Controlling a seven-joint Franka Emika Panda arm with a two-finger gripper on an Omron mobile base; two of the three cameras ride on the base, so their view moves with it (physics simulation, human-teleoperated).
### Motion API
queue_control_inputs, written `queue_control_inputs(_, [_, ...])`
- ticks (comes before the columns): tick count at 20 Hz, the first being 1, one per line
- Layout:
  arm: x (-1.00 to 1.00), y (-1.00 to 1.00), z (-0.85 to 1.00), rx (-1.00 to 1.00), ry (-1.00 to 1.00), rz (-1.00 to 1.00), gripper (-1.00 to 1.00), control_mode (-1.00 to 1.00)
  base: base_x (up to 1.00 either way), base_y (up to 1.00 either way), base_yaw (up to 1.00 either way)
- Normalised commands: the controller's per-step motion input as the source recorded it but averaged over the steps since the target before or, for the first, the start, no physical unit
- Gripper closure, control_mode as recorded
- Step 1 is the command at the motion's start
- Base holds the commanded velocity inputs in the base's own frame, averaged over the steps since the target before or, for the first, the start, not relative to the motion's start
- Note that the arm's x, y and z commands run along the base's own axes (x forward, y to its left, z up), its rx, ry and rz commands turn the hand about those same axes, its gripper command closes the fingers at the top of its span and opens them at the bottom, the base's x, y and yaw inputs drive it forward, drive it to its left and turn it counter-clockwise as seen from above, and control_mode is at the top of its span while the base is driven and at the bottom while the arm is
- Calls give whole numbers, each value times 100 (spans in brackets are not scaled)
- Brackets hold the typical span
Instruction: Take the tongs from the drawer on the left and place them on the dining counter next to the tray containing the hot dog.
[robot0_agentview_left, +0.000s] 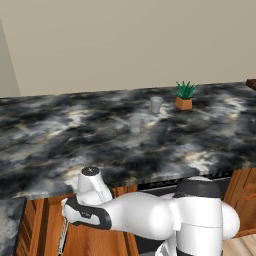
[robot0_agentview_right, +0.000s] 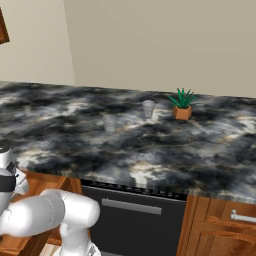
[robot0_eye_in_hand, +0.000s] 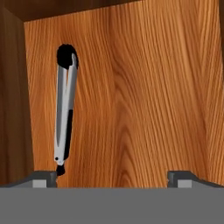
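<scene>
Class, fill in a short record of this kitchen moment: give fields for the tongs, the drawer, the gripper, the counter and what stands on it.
tongs: lying flat in the drawer, near one side wall, black end far from the hand
drawer: open, wooden floor bare beside the tongs
gripper: open, above the drawer, one fingertip close to the tongs' near end
counter: dark marbled top
on counter: potted plant, two clear cups
</scene>
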Motion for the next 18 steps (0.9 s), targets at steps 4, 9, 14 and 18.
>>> queue_control_inputs(4, [19, 14, -20, 0, 0, 0, -100, -100, 0, 0, 0])
queue_control_inputs(9, [16, 16, -29, 0, 0, 0, -100, -100, 0, 0, 0])
queue_control_inputs(14, [18, 14, -31, 0, 0, 0, -100, -100, 0, 0, 0])
queue_control_inputs(18, [22, 6, -16, 0, 0, 0, -100, -100, 0, 0, 0])
